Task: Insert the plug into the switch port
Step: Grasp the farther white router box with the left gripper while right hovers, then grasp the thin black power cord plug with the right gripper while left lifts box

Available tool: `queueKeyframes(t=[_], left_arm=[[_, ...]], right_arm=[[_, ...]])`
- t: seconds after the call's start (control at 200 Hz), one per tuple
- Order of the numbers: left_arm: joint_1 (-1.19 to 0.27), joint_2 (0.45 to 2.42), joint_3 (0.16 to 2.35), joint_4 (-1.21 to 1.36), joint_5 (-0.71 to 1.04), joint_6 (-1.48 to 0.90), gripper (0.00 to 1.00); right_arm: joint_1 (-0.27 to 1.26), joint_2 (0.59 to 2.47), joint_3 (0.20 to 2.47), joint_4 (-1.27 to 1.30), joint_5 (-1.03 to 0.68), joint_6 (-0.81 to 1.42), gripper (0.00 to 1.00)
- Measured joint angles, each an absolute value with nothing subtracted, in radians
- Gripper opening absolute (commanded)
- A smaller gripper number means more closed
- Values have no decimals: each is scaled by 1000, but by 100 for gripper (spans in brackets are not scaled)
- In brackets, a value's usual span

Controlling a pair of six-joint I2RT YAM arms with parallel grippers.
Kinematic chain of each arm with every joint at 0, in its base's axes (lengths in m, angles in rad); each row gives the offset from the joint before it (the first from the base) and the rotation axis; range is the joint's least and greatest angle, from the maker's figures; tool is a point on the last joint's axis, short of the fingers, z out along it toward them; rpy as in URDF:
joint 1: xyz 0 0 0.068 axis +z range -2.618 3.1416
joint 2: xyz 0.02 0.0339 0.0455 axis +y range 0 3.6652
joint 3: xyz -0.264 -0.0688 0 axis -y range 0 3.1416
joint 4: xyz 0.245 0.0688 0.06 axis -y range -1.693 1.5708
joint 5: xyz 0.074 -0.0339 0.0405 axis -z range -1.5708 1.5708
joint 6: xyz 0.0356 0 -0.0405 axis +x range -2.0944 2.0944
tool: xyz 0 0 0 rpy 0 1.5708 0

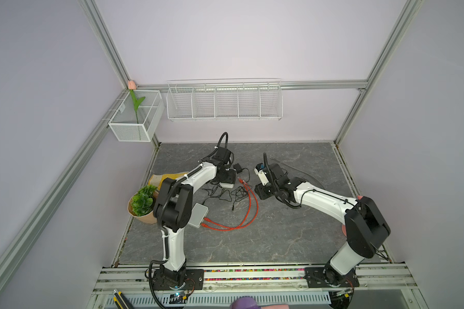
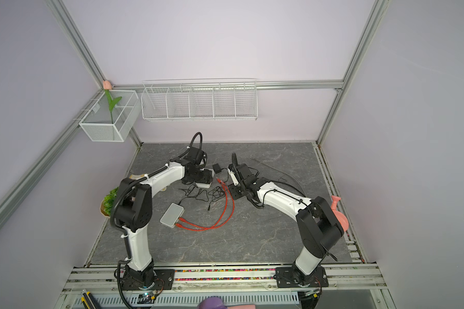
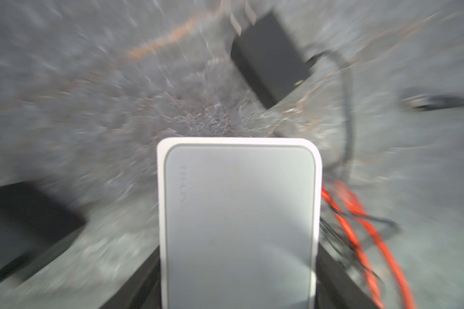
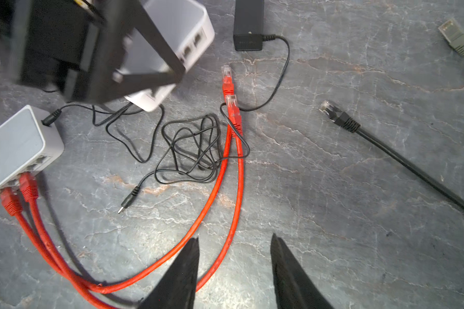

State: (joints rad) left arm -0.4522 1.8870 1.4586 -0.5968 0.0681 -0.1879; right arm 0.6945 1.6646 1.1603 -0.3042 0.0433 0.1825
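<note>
My left gripper (image 1: 225,178) (image 3: 237,267) is shut on a white switch with a grey top (image 3: 239,214) (image 1: 228,184), holding it by its two long sides at the back middle of the table. In the right wrist view the switch's port row (image 4: 192,46) faces two loose red plugs (image 4: 227,77) (image 4: 233,107) lying on the table just beside it. My right gripper (image 4: 235,240) (image 1: 258,190) hovers open to the right of them, with one red cable (image 4: 233,214) running beneath its fingers. Nothing is between them.
A second grey switch (image 4: 14,149) (image 1: 198,215) lies nearer the front with two red cables plugged in. A black power adapter (image 4: 248,26), tangled thin black wire with a barrel plug (image 4: 126,202), a black network cable (image 4: 338,115) and a grey one (image 4: 456,37) lie around. A potted plant (image 1: 142,200) stands left.
</note>
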Motion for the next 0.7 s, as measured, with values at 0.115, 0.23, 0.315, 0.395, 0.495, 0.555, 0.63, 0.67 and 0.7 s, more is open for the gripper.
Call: queueKeyframes(t=[0.115,0.23,0.315,0.395,0.495,0.555,0.63,0.67,0.7], left_arm=[[-418,1623,1362,-524,76,-212,7],[-390,1382,1232,-399,55,-237,5],[-387,1226,1098,-318,36,-256,3],[-389,1107,981,-281,15,-272,2],[-393,1000,878,-274,-12,-294,1],[-407,947,838,-275,-35,-304,1],[-432,886,794,-278,-67,-311,1],[-443,860,780,-283,-80,-314,1],[-449,844,773,-290,-90,-315,0]], right_arm=[[736,1666,1185,-311,21,201,51],[787,1703,1239,-342,-3,264,52],[829,1768,1315,-377,-15,313,50],[871,1822,1363,-398,-15,358,47],[915,1895,1421,-443,-12,419,44],[933,1953,1470,-477,1,460,43],[941,2019,1520,-516,24,505,42],[941,2050,1544,-538,36,527,42],[941,2074,1563,-556,48,543,41]])
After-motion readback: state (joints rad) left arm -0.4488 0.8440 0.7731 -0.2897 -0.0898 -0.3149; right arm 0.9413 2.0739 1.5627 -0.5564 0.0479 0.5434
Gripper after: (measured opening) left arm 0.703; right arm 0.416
